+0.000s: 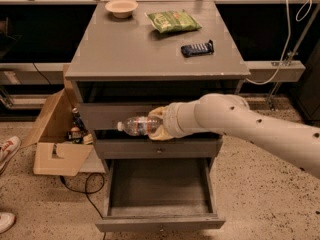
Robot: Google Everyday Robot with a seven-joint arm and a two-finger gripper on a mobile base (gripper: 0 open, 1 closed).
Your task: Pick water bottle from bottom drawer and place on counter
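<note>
My gripper (156,125) is shut on the water bottle (137,125), a clear bottle with a white cap pointing left. It holds the bottle sideways in front of the upper drawers, above the open bottom drawer (159,222) and below the counter (135,49). The pale arm reaches in from the right. The bottom drawer is pulled out and its inside shows nothing in it.
On the counter lie a pale bowl (122,7) at the back left, a green snack bag (173,20) and a dark blue wrapped bar (197,48). An open cardboard box (55,134) with small items stands left of the cabinet. A cable lies on the floor.
</note>
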